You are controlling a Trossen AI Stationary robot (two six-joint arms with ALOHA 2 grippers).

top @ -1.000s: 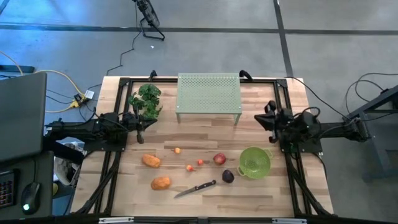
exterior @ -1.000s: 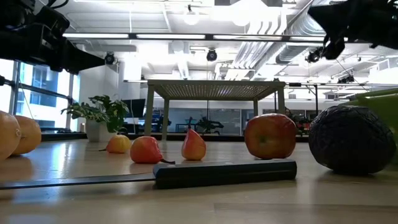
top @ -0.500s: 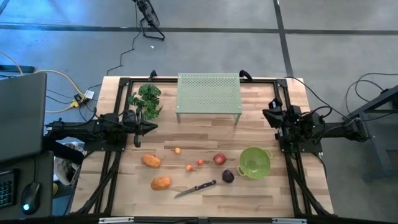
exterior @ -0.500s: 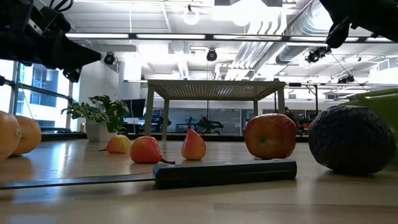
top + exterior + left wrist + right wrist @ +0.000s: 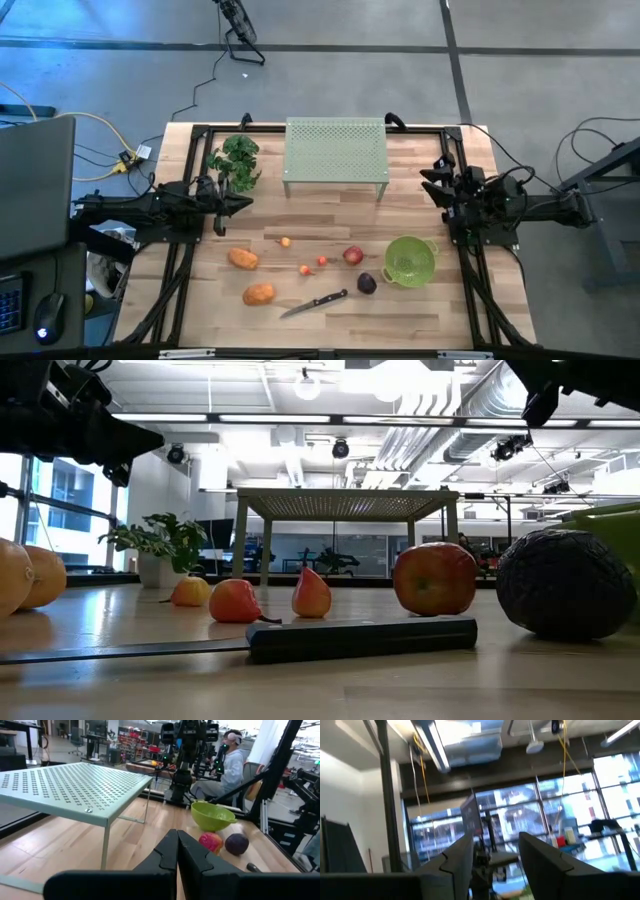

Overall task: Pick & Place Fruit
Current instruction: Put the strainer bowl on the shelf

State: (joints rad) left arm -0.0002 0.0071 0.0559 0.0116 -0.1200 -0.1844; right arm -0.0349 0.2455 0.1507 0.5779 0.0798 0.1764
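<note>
Two orange oval fruits (image 5: pixel 243 258) (image 5: pixel 259 294), a red round fruit (image 5: pixel 353 255), a dark purple fruit (image 5: pixel 367 283) and tiny red and orange fruits (image 5: pixel 321 261) (image 5: pixel 286 241) lie on the wooden table. In the low view the red fruit (image 5: pixel 434 578) and the purple fruit (image 5: pixel 564 582) rest on the tabletop. My left gripper (image 5: pixel 246 204) is shut and empty above the table's left side, its fingertips (image 5: pixel 177 839) closed together. My right gripper (image 5: pixel 432 178) is open and empty above the right side, tipped upward; its fingers (image 5: pixel 461 855) stand apart.
A green colander (image 5: pixel 410 260) stands at the right. A pale green perforated rack (image 5: pixel 336 148) stands at the far middle, a green leafy bunch (image 5: pixel 236 160) at the far left. A black-handled knife (image 5: pixel 315 303) lies near the front edge. A person sits beyond the table (image 5: pixel 231 757).
My left gripper has turned only a little from nearly level to lying level, pointing toward the table's right. My right gripper has risen a little and drawn toward the table's right edge, tipping up.
</note>
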